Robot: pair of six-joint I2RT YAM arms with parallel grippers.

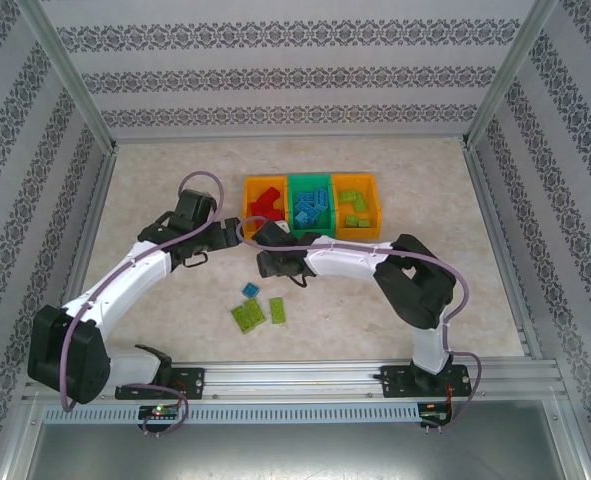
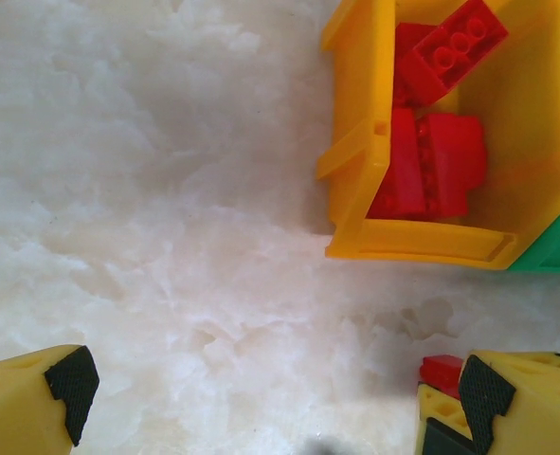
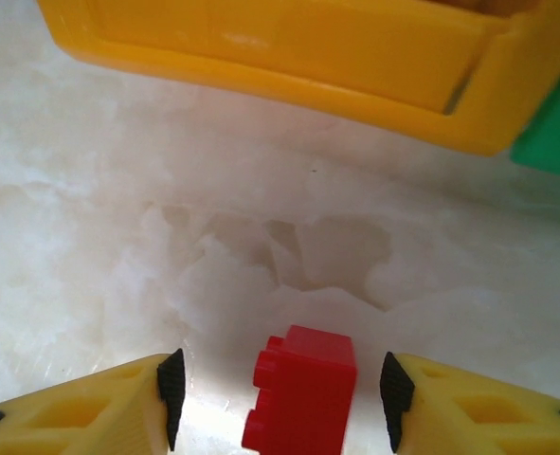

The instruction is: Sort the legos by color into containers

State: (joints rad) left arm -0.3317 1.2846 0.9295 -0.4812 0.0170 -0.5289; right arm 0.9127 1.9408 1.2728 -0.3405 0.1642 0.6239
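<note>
The pale marbled bench (image 1: 425, 190) carries everything. From the near edge the left arm (image 1: 115, 285) reaches toward 1 o'clock and the right arm (image 1: 345, 260) bends toward 10 o'clock, so both wrists meet just at 7 o'clock of the bins.

Three bins stand touching in a row at the bench's 12 o'clock side. The left orange bin (image 1: 247, 205) holds red bricks, the green bin (image 1: 312, 177) holds blue ones, and the right orange bin (image 1: 379, 205) holds lime green ones.

The left fingers (image 2: 71, 384) are spread as wide as they go over bare bench and hold nothing; the left orange bin lies at 1 o'clock of them. The right fingers (image 3: 171, 396) stand partly apart on either side of a red brick (image 3: 300, 393), with a gap on each side, so they grip nothing.

Well apart at 6 o'clock of the bins lie a loose blue brick (image 1: 249, 290) and, just nearer, three lime green bricks (image 1: 247, 316) (image 1: 276, 311).
</note>
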